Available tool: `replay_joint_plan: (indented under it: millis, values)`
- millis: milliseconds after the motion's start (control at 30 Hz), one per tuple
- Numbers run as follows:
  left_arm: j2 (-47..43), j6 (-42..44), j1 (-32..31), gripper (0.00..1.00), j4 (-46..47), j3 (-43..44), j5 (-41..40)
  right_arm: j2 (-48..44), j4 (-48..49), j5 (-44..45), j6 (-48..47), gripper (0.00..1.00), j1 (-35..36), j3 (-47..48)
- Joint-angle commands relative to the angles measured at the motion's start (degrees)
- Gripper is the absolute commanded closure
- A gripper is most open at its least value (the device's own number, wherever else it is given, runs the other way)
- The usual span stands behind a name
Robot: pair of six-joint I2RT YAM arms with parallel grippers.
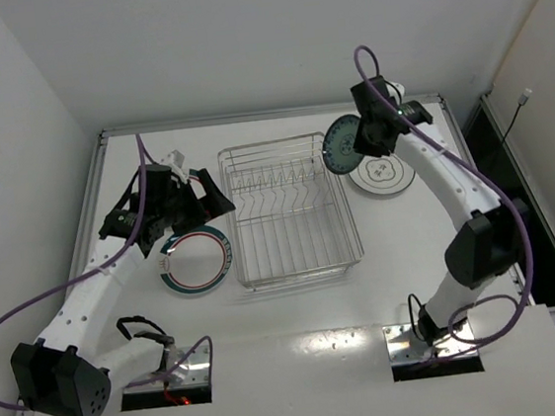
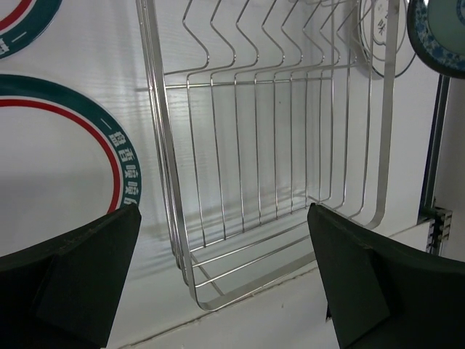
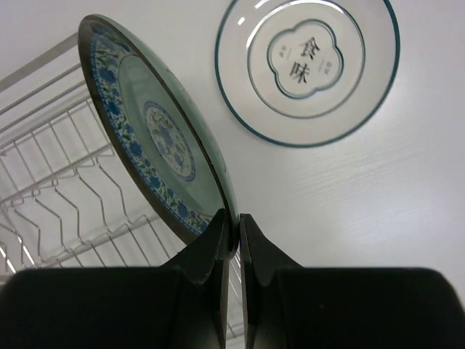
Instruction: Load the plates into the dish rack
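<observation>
The small dark teal patterned plate (image 1: 340,148) (image 3: 156,138) stood tilted on edge, its lower rim pinched between the closed fingers of the right pincer (image 1: 355,140) (image 3: 232,222), which had no gap left beyond the rim's thickness. In the top view this plate hung at about 1 o'clock of the dish rack (image 1: 341,201) (image 3: 58,189), at its far right corner; whether it touched the wire could not be told. From the right wrist the pincer sat at the plate's 5 o'clock edge, with the patterned face turned toward the rack.

Just beside it, at its 4 o'clock, the white plate with black centre marks (image 1: 384,173) (image 3: 309,65) lay flat on the bench (image 1: 411,253), apart from the rack.

At the rack's 8 o'clock a white plate with a teal-and-red band (image 1: 196,261) (image 2: 65,167) lay flat, close to the rack's left wall (image 2: 156,145). The left wrist view showed the edge of a second banded plate (image 2: 18,22) at 12 o'clock of the first.

The left pincer (image 1: 212,200) (image 2: 221,233) hovered at the rack's 9 o'clock, above the banded plate's far edge, spread wide and holding nothing
</observation>
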Motion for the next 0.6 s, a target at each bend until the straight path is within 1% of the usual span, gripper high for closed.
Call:
replay_joint_plan:
  millis: [0, 200, 433, 567]
  values:
    - [0.33, 1.62, -0.54, 0.01, -0.50, 2.64, -1.45, 5.81, -2.42, 9.89, -2.05, 1.00, 2.15, 8.02]
    - [0.85, 1.62, -0.54, 0.01, -1.55, 3.18, -1.46, 13.63, -4.36, 13.23, -3.54, 1.00, 5.32, 12.80]
    - [0.85, 1.62, -0.54, 0.01, -2.08, 3.18, -2.51, 14.96, -4.36, 15.78, -4.16, 1.00, 9.54, 10.87]
    - [1.38, 1.62, -0.54, 0.01, -2.08, 3.18, -1.99, 14.96, -4.36, 19.20, -4.69, 1.00, 12.96, 10.25]
